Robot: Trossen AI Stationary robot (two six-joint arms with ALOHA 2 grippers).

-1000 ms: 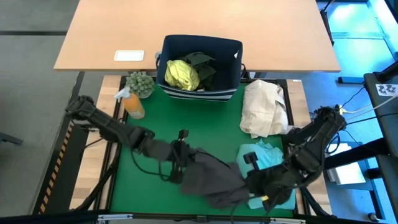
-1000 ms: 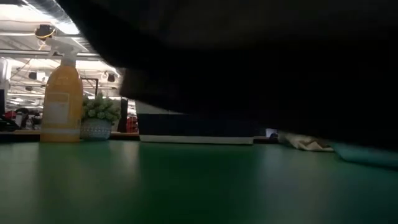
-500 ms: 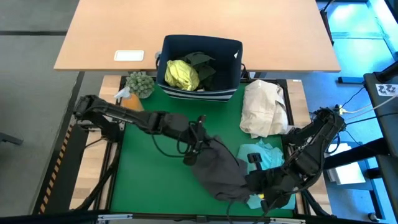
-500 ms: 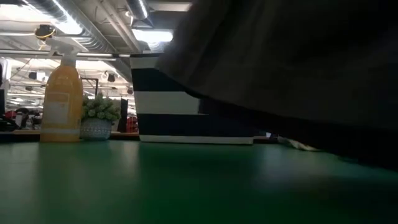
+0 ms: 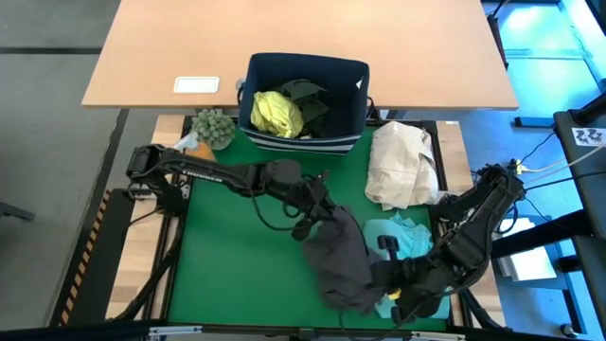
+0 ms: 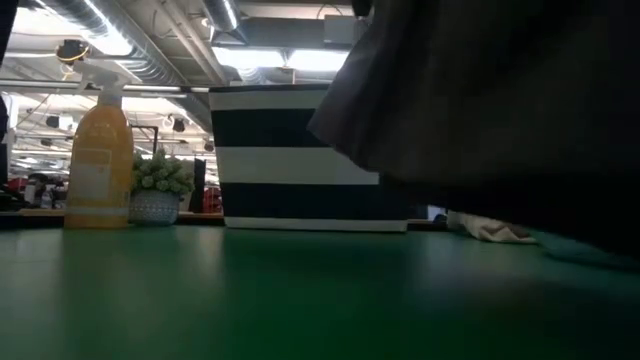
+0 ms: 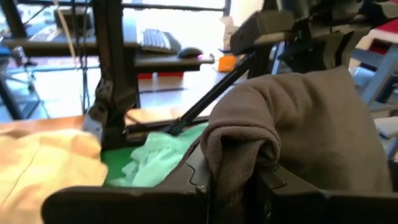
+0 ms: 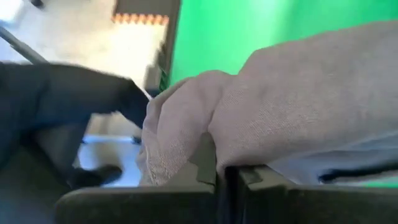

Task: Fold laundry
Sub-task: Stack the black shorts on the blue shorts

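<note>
Here, in the high view, the charcoal grey garment (image 5: pixel 343 263) hangs stretched between the two arms over the right half of the green mat (image 5: pixel 237 256), its long axis running from the left gripper (image 5: pixel 322 210) near the mat's middle down to the right gripper (image 5: pixel 396 296) at the near right edge; it partly covers the turquoise garment (image 5: pixel 405 237), while the yellow-green shirt (image 5: pixel 276 113) and a dark olive-black garment (image 5: pixel 308 93) sit well apart in the navy bin (image 5: pixel 350 85), and the cream bundle (image 5: pixel 402 166) lies just beyond the turquoise cloth. In the low view, the grey cloth fills the upper right as a raised sheet clear of the mat, with the bin's striped base, the spray bottle (image 6: pixel 98 150) and the small plant (image 6: pixel 160 188) behind. In the left wrist view, the fingers are clamped on a bunched fold of the grey cloth, which falls away towards the other arm. In the right wrist view, the fingers are likewise pinched tight on a rolled hem. Judging from this, the next move turns on that line between the two held points.
</note>
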